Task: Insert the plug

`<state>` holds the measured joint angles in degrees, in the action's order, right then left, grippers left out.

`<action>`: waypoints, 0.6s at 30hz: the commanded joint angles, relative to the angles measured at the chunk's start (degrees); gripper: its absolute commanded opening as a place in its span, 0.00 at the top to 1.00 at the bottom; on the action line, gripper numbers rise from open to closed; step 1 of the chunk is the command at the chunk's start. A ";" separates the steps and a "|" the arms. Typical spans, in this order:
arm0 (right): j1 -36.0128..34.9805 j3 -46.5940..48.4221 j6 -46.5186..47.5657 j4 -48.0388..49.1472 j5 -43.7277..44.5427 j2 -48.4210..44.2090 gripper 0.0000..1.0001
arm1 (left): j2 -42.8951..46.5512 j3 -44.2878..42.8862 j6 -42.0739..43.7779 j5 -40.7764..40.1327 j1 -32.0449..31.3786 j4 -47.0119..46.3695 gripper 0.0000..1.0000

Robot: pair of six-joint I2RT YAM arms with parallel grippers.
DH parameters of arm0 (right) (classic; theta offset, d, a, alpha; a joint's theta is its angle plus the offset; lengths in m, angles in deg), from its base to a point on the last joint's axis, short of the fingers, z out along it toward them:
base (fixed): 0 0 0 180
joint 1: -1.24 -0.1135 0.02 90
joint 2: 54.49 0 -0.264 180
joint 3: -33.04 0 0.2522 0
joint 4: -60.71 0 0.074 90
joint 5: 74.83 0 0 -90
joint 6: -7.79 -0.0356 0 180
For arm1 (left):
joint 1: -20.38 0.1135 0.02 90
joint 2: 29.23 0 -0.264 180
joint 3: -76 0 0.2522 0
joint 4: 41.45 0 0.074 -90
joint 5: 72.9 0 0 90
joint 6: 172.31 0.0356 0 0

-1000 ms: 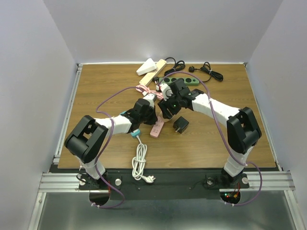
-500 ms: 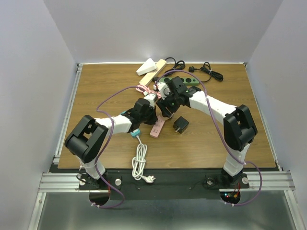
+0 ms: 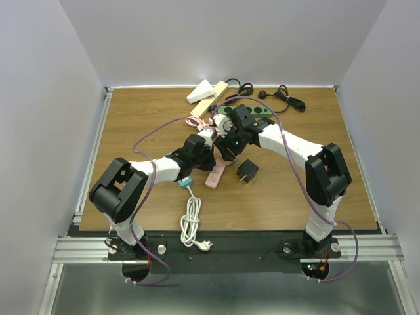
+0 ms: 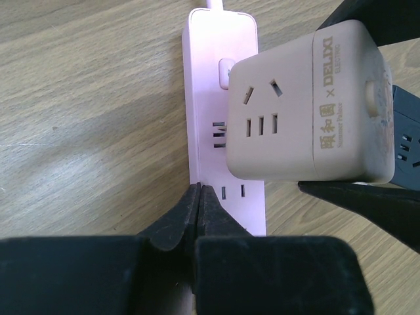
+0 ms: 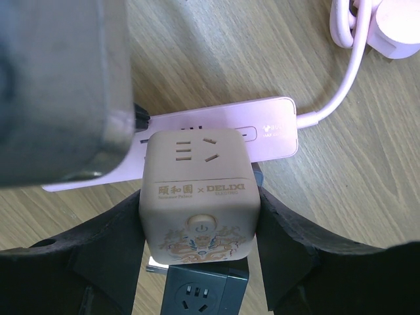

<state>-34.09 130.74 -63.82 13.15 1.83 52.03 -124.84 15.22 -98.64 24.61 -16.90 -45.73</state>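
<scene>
Beige plastic formed the cube-shaped plug adapter (image 5: pixel 197 190), printed with DELIXI lettering and slotted on its outer face. We found the right gripper (image 5: pixel 200 220) grasping it by two opposite sides, directly over the pink power strip (image 5: pixel 269 128). The left gripper (image 4: pixel 199 200) was clenched on nothing, its tips at the strip's long edge. Both wrist views showed strip slots beside the cube; we could not tell whether the prongs were seated. Only the top view showed a white coiled cable (image 3: pixel 191 223) near the strip. A black adapter (image 3: pixel 247 172) lay just beside the strip, and neither arm hid it from the top view.
</scene>
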 commanded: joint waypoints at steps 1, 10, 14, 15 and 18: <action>-0.70 2.72 1.82 -2.67 0.86 1.49 1.00 | -2.30 -0.87 1.75 1.46 -0.52 6.26 0.97; -1.76 4.13 2.35 -4.17 2.18 3.08 1.00 | -2.47 -1.84 2.63 1.11 -0.43 7.23 0.97; -2.37 3.77 2.35 -4.17 2.18 2.38 0.99 | -2.91 -2.19 2.89 0.75 -0.52 7.32 0.98; -2.37 3.95 2.44 -4.17 2.09 2.64 1.00 | -3.17 -2.37 2.89 0.75 -0.52 7.23 0.98; -2.99 4.30 2.53 -4.52 2.27 3.25 1.00 | -3.18 -2.63 2.98 0.93 -0.43 7.23 0.98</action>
<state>-35.25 133.67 -61.75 10.48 3.08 53.84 -125.93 12.99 -97.84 24.85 -16.70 -43.50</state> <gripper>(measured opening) 0.651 0.079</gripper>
